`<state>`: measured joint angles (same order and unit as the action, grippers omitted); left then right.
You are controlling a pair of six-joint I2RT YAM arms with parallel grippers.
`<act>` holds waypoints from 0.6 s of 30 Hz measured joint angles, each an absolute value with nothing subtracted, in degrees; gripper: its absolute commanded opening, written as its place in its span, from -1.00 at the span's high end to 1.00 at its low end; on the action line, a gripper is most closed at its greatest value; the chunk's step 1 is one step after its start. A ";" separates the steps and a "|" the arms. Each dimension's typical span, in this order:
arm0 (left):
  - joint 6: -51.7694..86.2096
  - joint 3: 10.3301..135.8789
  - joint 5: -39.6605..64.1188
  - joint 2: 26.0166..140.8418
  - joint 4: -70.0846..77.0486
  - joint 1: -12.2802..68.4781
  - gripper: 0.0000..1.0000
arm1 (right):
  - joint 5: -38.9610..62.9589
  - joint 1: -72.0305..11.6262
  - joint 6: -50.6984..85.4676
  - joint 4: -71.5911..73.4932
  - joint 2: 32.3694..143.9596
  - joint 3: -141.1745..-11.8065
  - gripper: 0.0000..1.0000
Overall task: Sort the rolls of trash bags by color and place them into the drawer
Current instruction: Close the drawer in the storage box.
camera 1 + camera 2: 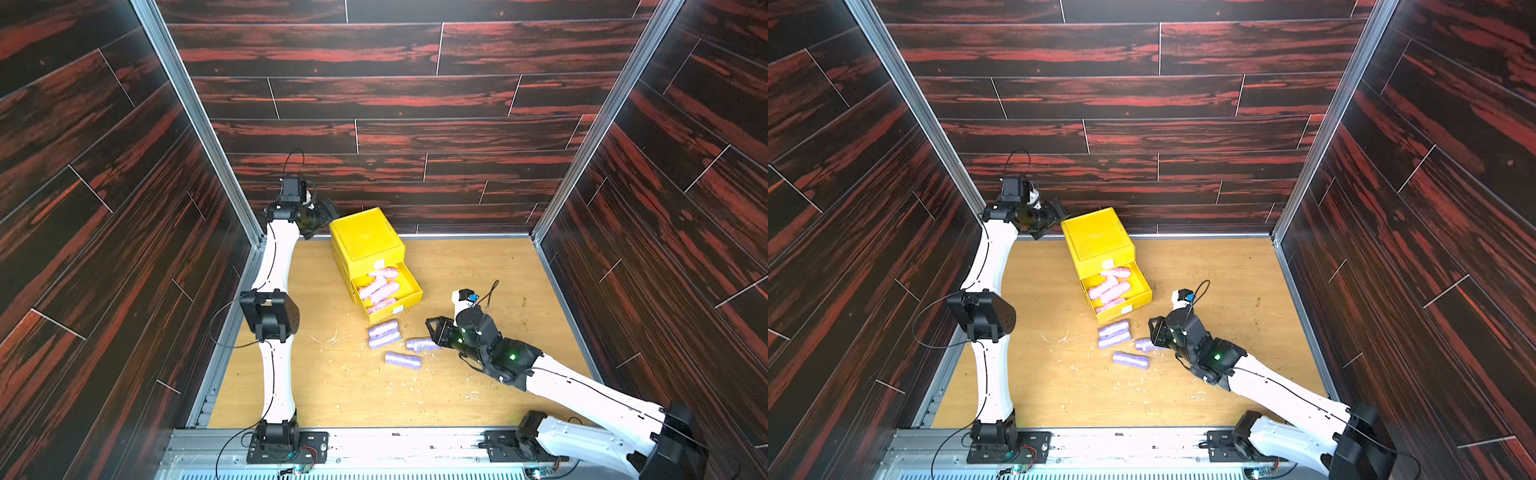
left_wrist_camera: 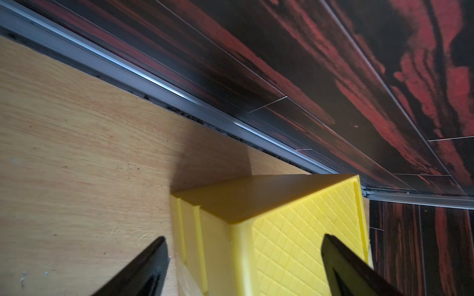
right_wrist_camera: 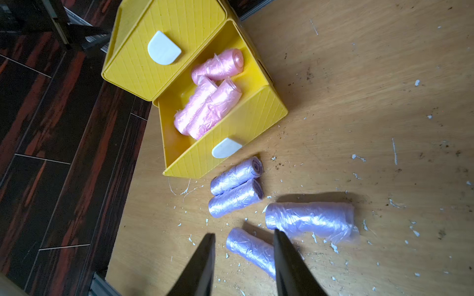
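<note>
- The drawer (image 1: 365, 239), a yellow chest, stands towards the back of the wooden table (image 1: 478, 270), turned at an angle so that its fronts face the right arm's side. That keeps its openings within that arm's reach.
- The open tray (image 1: 412, 286) sits below the closed top one, whose white tab (image 3: 164, 48) lies flush. Whether it is the middle or the lowest tray cannot be told. It is pulled well out, probably to leave room for dropping rolls in from above.
- The left gripper (image 2: 242, 239) hangs by the chest's rear upper corner with its jaws spread wide and nothing between them. It looks placed to steady the chest, though it is not seen touching it.
- The right gripper (image 3: 243, 232) is well above the table with its jaws part-way apart, over one lavender roll (image 3: 250, 249). Bare table shows between one finger and the plastic, so it seems to hover above the roll, not clamp it.
- The pink rolls (image 1: 380, 289) lie together inside the open tray, so that colour looks finished.
- The other lavender rolls (image 1: 384, 336) rest on the table just in front of the open tray, two of them side by side and touching. They likely await a tray of their own.
- No green rolls are in view.
- White flecks (image 3: 357, 157) litter the wood around the rolls.
</note>
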<state>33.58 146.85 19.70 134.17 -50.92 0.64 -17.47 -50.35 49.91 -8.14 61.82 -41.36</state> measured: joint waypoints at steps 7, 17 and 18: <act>33.08 146.93 22.74 137.71 -49.54 0.62 -0.78 | -16.91 -51.96 49.91 -7.40 64.25 -41.36 0.22; 29.15 146.91 27.81 138.19 -47.86 0.47 -0.57 | -16.67 -53.41 50.30 -5.56 67.13 -41.28 0.26; 28.86 146.91 28.25 138.19 -47.83 0.43 -0.56 | -16.67 -53.41 50.41 -5.26 67.24 -41.17 0.26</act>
<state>28.86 146.91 28.25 138.19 -47.83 0.43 -16.67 -53.41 50.41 -5.26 67.24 -41.17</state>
